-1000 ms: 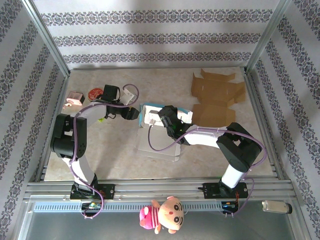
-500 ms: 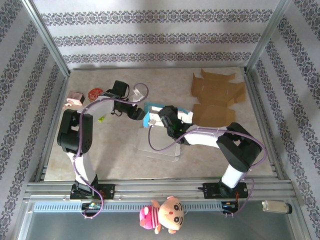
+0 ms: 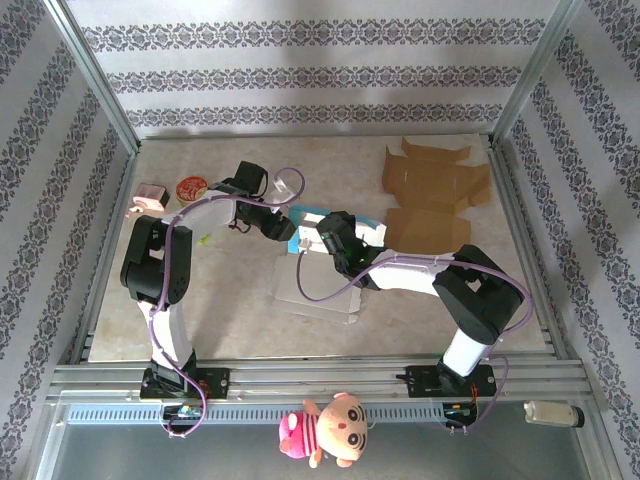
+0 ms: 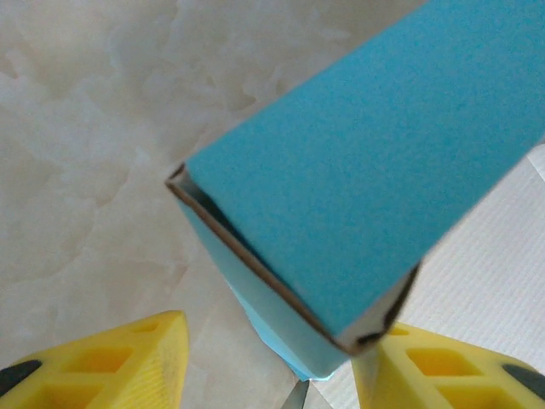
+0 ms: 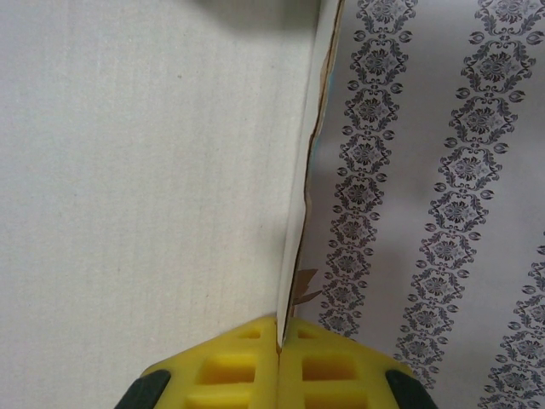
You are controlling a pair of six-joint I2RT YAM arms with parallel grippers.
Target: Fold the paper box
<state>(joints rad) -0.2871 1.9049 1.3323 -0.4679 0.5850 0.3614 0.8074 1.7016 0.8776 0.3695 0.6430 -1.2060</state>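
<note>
Since a second ago the left arm has swung rightward across the table (image 3: 220, 310), its elbow now nearer the middle, and the left gripper (image 3: 286, 228) has closed in on the left end of the paper box (image 3: 308, 215). The right arm looks unchanged over that time, but the box's blue left end has shifted inward.

The paper box lies near the middle of the table, just ahead of its own flat, pale card lid, with blue along its far edge and white on its broad face. From the left wrist, a blue corner of the box (image 4: 366, 170) sits tilted between the two yellow fingers (image 4: 128, 358), with thin brown card edges showing where the panels meet. The left gripper (image 4: 281, 362) has its jaws spread wide on either side of that corner, apparently not touching it.

The right gripper (image 3: 330, 228) is at the box's middle. In its wrist view the right gripper (image 5: 279, 328) has its jaws pressed together on the thin edge of a white panel of the box (image 5: 153, 170), which stands upright against the patterned wall.

The box end facing the left wrist camera may be open, but the dark slit is too narrow to tell what is inside.

Flattened brown cardboard (image 3: 435, 185) lies well apart at the far right of the table.
</note>
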